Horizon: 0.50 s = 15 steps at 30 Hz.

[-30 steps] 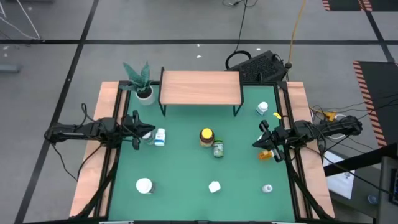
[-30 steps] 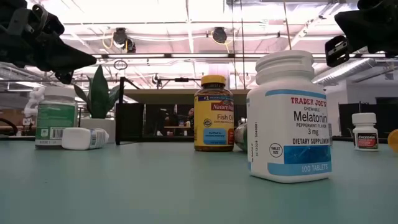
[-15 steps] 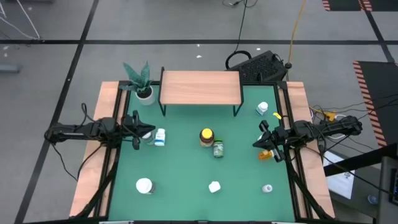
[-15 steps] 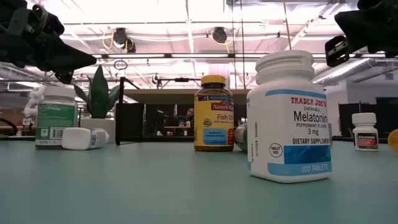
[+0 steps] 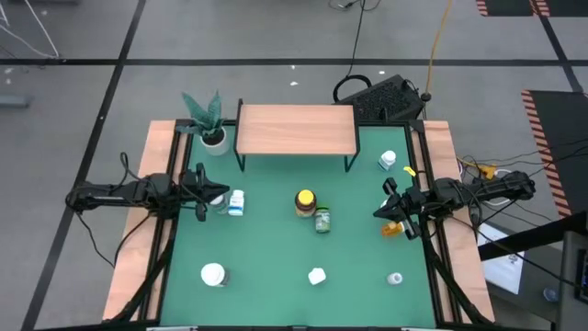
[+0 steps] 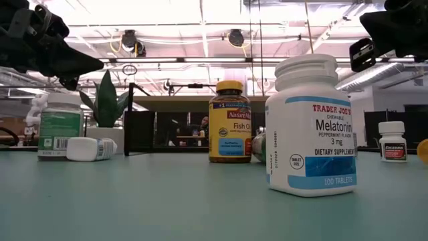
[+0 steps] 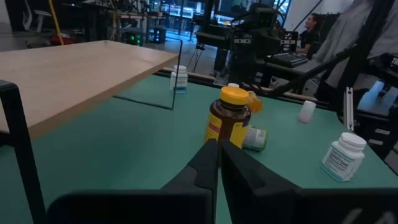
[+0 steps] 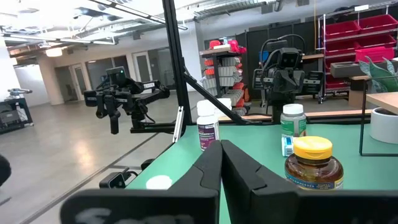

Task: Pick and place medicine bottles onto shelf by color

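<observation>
The left gripper [image 7: 219, 155] is being held with its jaws pressed together, nothing between them, above the table's left edge. Straight ahead of those jaws, in the left wrist view, the amber bottle [image 7: 230, 118] with its yellow cap is being shown upright, and just beyond it a green bottle [image 7: 254, 138] is being seen lying on its side. Off to one side of the jaws the shelf [image 7: 74, 68] is being shown as a light-wood board on thin black legs, with nothing on its top.

The right gripper [image 8: 219, 158] is likewise being held pressed together and empty, at the table's right edge. Ahead of its jaws the same amber bottle [image 8: 313, 163] is being seen from the opposite side.

Only the high view is laying the whole scatter out: an orange bottle [image 5: 393, 230] is lying just beside the right gripper [image 5: 380, 211], a white bottle [image 5: 236, 202] just ahead of the left gripper [image 5: 219, 193], and the amber one at mid-table, well apart from both.

Only the low view is making the labels readable: "Melatonin" on a white bottle [image 6: 310, 127] close to the lens, "Fish Oil" on the amber one.

The green table [image 5: 276, 248] is carrying every bottle.
</observation>
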Each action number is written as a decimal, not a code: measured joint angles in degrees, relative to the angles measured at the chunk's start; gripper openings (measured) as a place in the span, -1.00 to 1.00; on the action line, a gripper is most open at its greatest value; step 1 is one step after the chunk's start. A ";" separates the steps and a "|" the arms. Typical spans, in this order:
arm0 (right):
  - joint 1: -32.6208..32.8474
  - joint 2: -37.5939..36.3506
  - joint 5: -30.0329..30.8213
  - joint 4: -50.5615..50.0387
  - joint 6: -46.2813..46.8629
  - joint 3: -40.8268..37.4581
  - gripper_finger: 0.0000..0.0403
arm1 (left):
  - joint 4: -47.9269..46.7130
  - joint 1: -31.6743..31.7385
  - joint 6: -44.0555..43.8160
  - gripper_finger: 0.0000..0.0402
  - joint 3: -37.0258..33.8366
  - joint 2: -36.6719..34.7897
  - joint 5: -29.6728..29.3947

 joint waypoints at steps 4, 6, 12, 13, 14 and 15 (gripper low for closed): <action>-0.01 0.00 0.00 0.00 0.00 0.00 -1.00 | 0.00 -0.01 0.00 -0.90 0.00 0.00 -0.02; 0.00 0.00 0.00 0.01 -0.02 0.02 -1.00 | 0.00 -0.01 0.00 -0.90 -0.01 0.01 -0.01; -0.02 0.00 0.11 0.00 -1.80 0.02 -1.00 | 0.02 0.00 0.00 -0.90 -0.02 0.02 -0.02; -0.02 0.00 0.11 0.00 -2.39 0.00 -1.00 | 0.01 -0.01 0.00 -0.90 -0.01 0.01 -0.01; -0.02 0.00 0.11 0.02 -2.66 0.00 -1.00 | 0.02 -0.02 0.00 -0.90 -0.01 0.02 -0.02; -0.01 0.00 0.11 0.02 -2.78 0.01 -1.00 | 0.00 -0.01 0.00 -0.90 -0.02 0.01 0.00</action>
